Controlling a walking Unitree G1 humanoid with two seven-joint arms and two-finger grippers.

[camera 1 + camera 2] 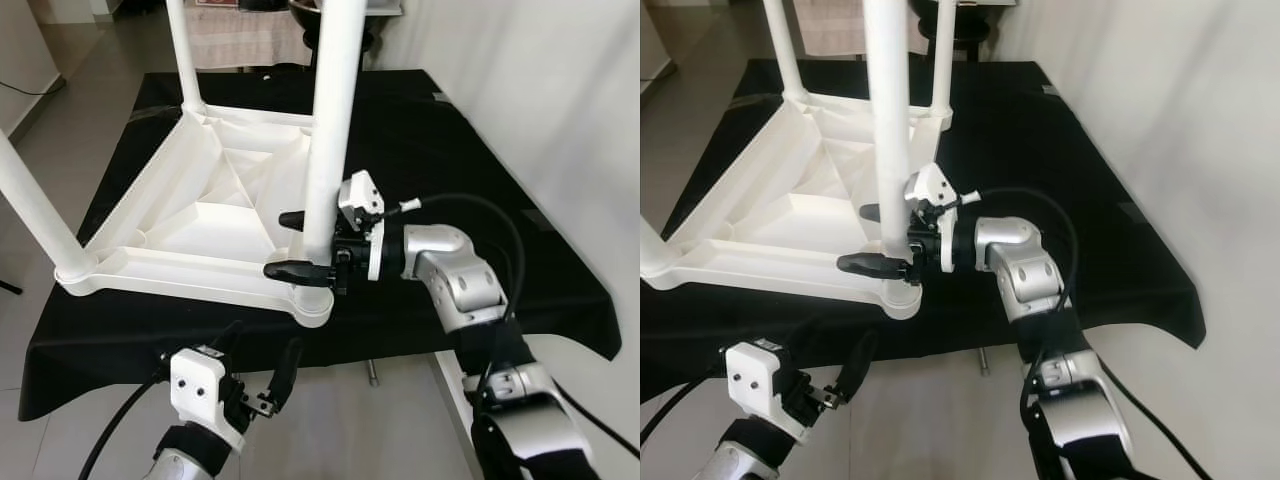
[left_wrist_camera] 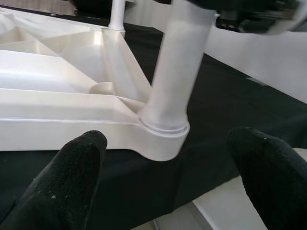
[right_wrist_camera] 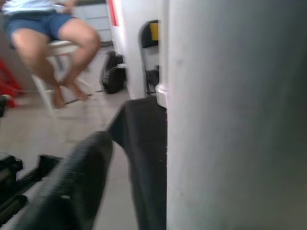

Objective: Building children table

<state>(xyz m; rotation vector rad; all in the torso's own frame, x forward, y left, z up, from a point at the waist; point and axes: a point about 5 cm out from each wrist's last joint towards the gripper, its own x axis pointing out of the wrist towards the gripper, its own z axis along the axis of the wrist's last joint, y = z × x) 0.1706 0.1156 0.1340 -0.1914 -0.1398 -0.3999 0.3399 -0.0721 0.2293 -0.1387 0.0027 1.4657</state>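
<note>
A white children's table (image 1: 190,225) lies upside down on a black-covered surface (image 1: 440,150), with its legs pointing up. My right gripper (image 1: 296,245) reaches in from the right and straddles the near right leg (image 1: 332,120) just above its socket. One finger is in front of the leg and one behind. In the right wrist view a gap shows between the finger (image 3: 76,177) and the leg (image 3: 235,115), so it stands open. My left gripper (image 1: 262,355) hangs open and holds nothing, below the near edge. It faces that leg's corner socket (image 2: 163,136).
Two more legs stand at the far left (image 1: 185,55) and the near left (image 1: 35,210). A white wall (image 1: 560,100) runs close along the right. Bare floor (image 1: 330,430) lies below the near edge. A seated person's legs (image 3: 53,33) appear in the right wrist view.
</note>
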